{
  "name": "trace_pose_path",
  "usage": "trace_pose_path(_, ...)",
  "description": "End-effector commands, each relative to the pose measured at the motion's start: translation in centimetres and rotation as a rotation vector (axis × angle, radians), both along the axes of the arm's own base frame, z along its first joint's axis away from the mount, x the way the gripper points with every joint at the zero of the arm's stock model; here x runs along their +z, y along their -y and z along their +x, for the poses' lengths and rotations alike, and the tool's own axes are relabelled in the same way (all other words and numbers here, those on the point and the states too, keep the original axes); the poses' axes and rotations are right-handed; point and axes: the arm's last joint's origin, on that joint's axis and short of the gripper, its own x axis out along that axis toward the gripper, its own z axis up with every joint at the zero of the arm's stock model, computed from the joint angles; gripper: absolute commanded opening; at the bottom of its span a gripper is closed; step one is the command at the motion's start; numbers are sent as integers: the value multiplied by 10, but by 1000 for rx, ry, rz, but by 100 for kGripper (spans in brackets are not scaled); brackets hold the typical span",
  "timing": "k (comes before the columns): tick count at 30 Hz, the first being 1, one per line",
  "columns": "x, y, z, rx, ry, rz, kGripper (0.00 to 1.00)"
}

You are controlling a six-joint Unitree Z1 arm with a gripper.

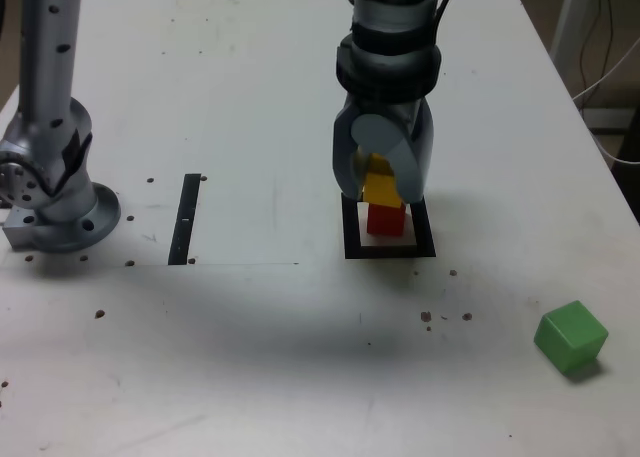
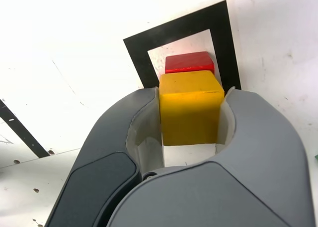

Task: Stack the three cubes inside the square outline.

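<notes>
On the white table [image 1: 250,97], the arm's gripper [image 1: 383,189] hangs straight down over the black square outline [image 1: 352,239], with the yellow cube [image 1: 383,190] between its jaws. That yellow cube sits on top of the red cube [image 1: 386,220], and the red cube rests on the pale centre inside the outline. From the wrist view the yellow cube [image 2: 190,107] fills most of the space between the two grey jaws; one jaw lies against its side, while a thin gap shows along the other, so the jaws stand slightly parted around the cube and I cannot tell whether they grip it. Beyond it the red cube [image 2: 189,62] peeks out, set within the outline [image 2: 138,48].

The green cube [image 1: 571,337] lies well apart, near the exterior view's lower right, tilted a little on the table. A thin black strip [image 1: 186,219] lies toward the exterior view's left, near the arm's round base [image 1: 62,213]. Small dark specks dot the tabletop.
</notes>
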Motion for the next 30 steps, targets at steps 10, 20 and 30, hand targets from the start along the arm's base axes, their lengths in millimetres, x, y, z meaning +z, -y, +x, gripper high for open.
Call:
trace_pose_path(10,3,-2,-1,4,31,3,97)
trace_pose_path(20,17,8,-10,46,36,15,99)
trace_pose_path(30,69,78,2,-58,137,60,99)
